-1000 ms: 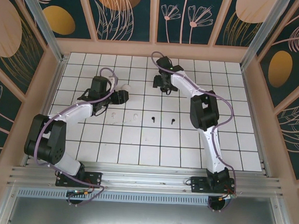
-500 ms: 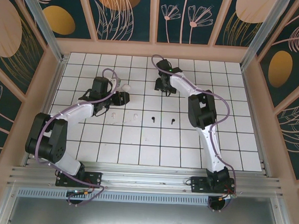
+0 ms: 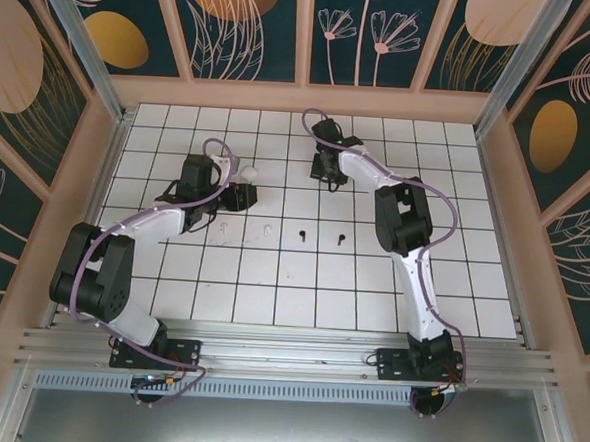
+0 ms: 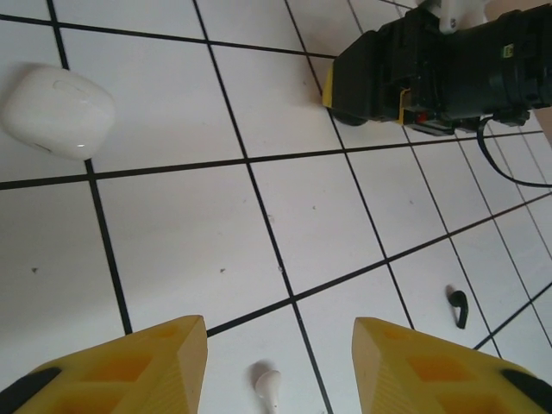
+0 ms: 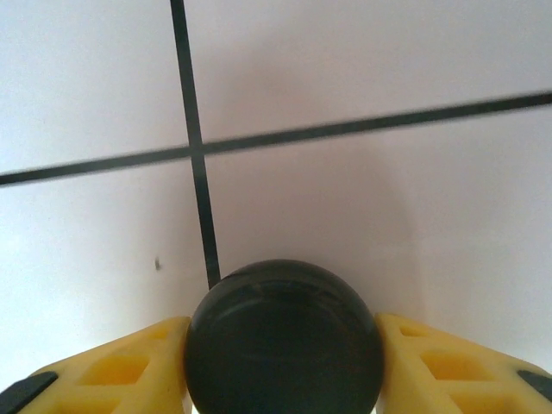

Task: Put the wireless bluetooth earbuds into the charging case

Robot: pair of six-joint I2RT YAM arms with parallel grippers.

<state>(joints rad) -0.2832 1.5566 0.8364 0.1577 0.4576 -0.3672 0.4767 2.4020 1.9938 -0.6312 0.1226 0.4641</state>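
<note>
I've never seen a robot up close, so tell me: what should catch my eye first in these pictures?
The right end effector has a round black charging case between its fingers, toward the far side of the white tiled table. Two white earbuds and two black earbuds lie in a row mid-table. A white charging case sits just beyond the open left end effector.

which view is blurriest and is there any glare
Right wrist view: softest, the round black charging case between the yellow fingers and the grout lines look blurred. Left wrist view: sharper, faint sheen on the rounded white plastic case. Top external view: even light, no harsh glare.
</note>
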